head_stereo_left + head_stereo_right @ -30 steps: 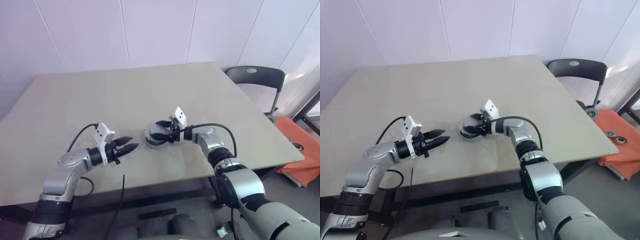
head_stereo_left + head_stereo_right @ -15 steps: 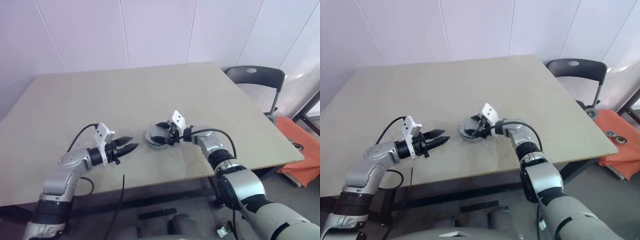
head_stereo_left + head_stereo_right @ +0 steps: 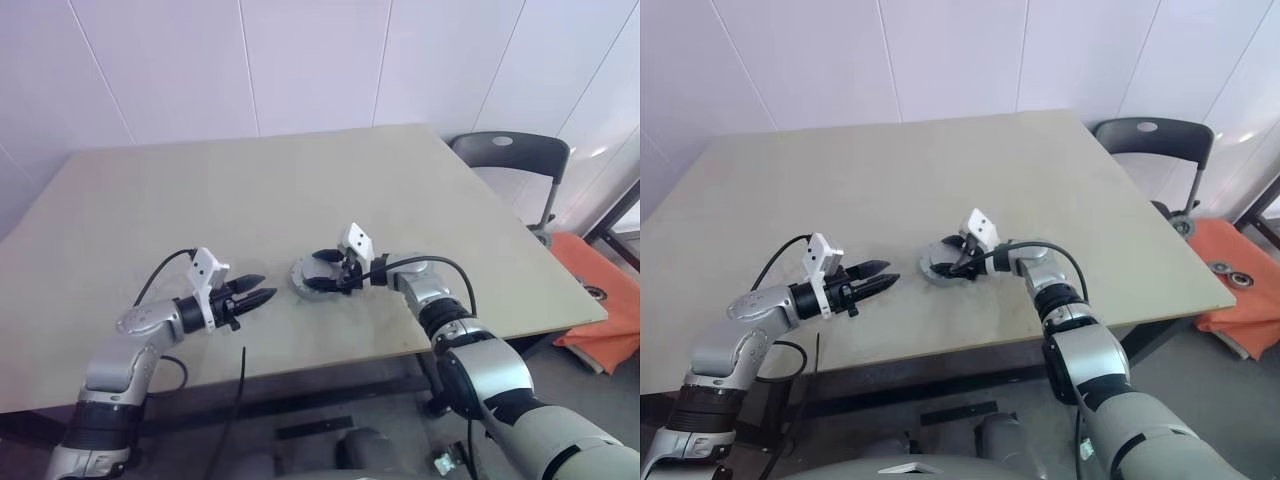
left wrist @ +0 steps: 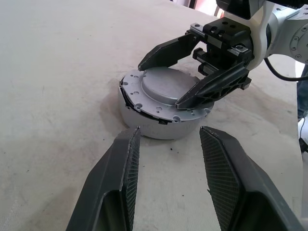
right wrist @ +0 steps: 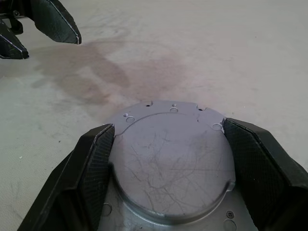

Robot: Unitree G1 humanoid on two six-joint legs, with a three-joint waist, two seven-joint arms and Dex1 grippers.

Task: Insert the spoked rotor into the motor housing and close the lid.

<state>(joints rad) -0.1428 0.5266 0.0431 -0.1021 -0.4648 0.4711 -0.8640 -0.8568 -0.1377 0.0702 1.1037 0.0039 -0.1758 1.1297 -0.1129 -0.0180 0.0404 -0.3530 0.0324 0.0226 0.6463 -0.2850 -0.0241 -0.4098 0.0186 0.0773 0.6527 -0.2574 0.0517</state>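
walls: white panels (image 3: 300,60) | table: beige (image 3: 250,190) | chair: dark grey (image 3: 510,155) | floor: grey (image 3: 600,390)

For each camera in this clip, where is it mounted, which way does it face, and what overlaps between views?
Left and right eye views: on the head, looking forward and down over the table; both arms show.
Left wrist view: on the left arm, looking between its own fingers at the lid on the motor housing, with the right gripper straddling it.
Right wrist view: on the right arm, looking down on the lid between its own fingers; the left gripper shows beyond.
Shared: all views show the lidded housing.
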